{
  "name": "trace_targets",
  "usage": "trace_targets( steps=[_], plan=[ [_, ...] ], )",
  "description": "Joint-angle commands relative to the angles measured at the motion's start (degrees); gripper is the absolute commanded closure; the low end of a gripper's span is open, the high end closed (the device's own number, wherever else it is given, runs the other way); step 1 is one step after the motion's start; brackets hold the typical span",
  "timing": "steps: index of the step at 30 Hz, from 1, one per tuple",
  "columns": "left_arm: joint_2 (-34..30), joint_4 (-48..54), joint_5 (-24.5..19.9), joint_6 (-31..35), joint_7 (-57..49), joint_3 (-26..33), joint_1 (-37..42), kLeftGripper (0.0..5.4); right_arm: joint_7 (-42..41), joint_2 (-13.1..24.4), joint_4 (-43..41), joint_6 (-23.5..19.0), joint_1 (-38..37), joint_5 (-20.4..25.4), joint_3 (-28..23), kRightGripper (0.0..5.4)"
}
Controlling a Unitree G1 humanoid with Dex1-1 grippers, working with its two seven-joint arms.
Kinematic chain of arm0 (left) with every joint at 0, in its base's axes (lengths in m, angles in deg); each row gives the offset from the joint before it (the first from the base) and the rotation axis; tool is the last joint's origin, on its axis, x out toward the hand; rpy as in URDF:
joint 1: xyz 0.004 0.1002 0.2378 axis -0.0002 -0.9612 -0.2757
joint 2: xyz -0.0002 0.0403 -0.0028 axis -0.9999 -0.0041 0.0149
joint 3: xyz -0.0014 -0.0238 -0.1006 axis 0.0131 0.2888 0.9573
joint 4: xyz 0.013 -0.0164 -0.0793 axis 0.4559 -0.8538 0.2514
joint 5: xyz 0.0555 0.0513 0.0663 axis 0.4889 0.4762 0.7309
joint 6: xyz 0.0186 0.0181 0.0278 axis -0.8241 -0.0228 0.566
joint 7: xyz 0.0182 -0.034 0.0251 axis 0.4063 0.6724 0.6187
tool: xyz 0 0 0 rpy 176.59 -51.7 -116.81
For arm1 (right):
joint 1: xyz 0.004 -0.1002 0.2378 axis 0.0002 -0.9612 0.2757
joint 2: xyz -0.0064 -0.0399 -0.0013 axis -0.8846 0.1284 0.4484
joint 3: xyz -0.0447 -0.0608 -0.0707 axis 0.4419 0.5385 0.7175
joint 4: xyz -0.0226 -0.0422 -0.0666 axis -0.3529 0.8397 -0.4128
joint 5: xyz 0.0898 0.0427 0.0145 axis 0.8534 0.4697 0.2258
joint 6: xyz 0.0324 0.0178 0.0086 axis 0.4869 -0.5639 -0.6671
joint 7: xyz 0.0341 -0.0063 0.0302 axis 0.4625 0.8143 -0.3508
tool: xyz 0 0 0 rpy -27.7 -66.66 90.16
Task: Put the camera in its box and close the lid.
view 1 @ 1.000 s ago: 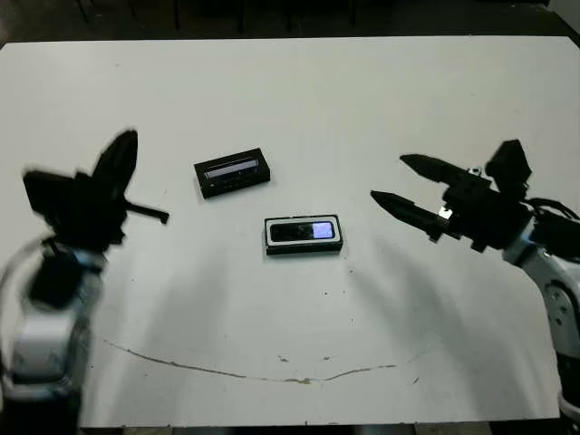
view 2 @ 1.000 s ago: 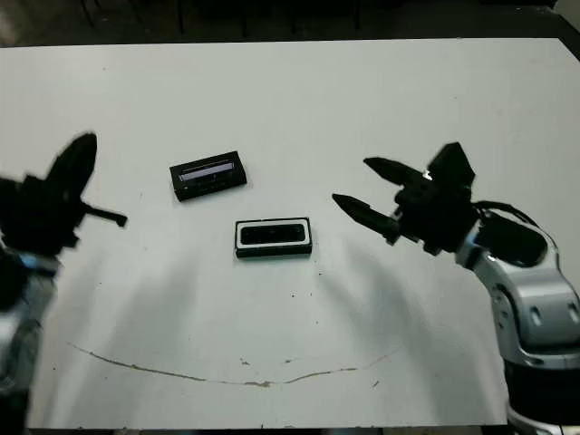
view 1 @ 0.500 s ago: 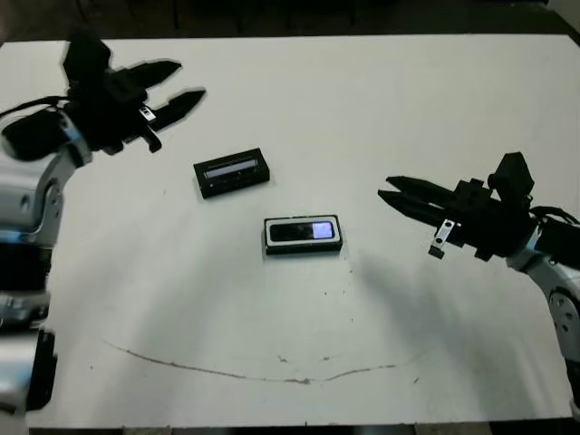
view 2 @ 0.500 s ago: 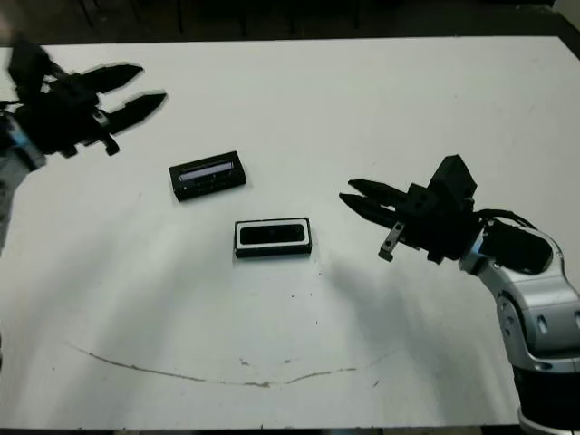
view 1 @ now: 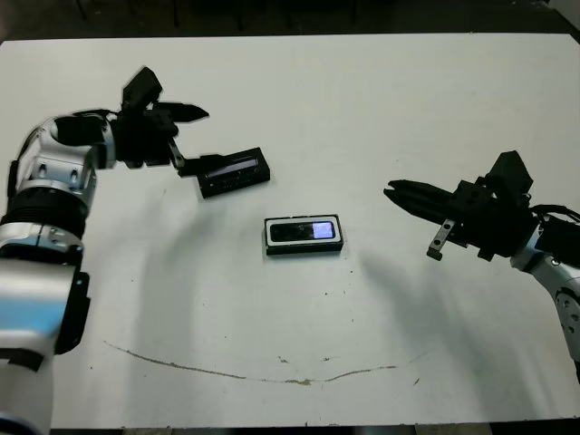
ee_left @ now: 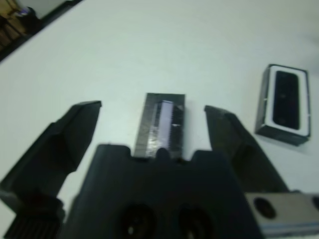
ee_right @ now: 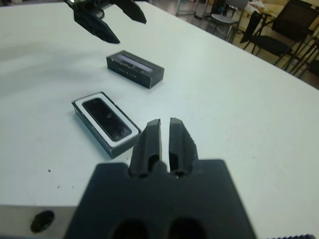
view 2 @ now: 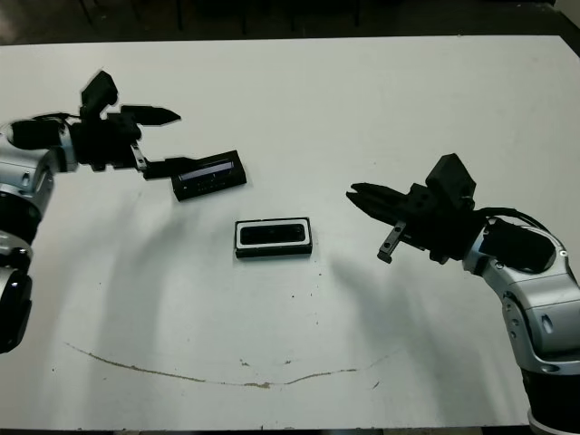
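Note:
The camera [view 1: 305, 231], a slim black bar with a bright bluish screen patch, lies inside the white-lined box [view 1: 269, 238] at the table's middle. The lid [view 1: 234, 172], black with a pale strip, lies apart from the box, behind it and to its left. My left gripper [view 1: 194, 142] is open at the lid's left end. In the left wrist view the lid [ee_left: 162, 124] shows just ahead between the spread fingers [ee_left: 75, 132]. My right gripper [view 1: 395, 190] hovers to the right of the box, shut on nothing, pointing toward it.
A thin brown scratch line [view 1: 227, 373] curves across the white table [view 1: 362, 100] near its front edge. Dark chairs [ee_right: 279, 30] stand beyond the table's far side in the right wrist view.
My left arm swung from the near left up and in to the lid's left end, its gripper open. My right gripper closed from open to shut and stayed about in place.

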Motion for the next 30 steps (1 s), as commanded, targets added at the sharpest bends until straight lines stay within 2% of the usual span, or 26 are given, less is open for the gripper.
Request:
trace_targets(
  steps=[1,12,15,18,22,26,30],
  plan=[
    [0.9,-1.9,0.7,1.2,0.5,0.8,0.0,0.02,0.0,0.5,0.5,1.2,-1.7,-0.7,0.6,5.40],
    [3.3,-2.5,3.1,-3.6,-3.9,1.1,-2.7,0.02,-1.1,0.0,2.6,1.4,-3.2,1.8,0.0,5.40],
    [3.3,-2.8,5.4,-5.1,-7.0,0.2,-2.9,0.02,-1.8,-0.2,3.9,0.5,-3.2,3.6,-0.2,5.40],
    [3.2,-3.0,8.1,-7.4,-9.3,-1.1,-3.0,0.02,-4.2,-0.8,6.6,2.4,-3.0,5.4,-0.3,5.40],
    [3.6,-3.7,9.7,-5.5,-10.6,-1.7,-2.4,0.02,-6.3,-1.1,10.0,6.1,-2.5,5.2,-0.1,5.40],
    [3.5,-3.9,12.6,-5.7,-12.0,-3.7,-1.9,0.02,-6.7,-1.1,10.3,5.2,-2.4,6.7,-0.2,5.40],
    [3.5,-5.3,14.0,-5.3,-11.4,-4.7,-1.2,0.02,-6.3,-0.1,9.5,5.4,-2.7,5.8,0.0,5.40]
  ],
)
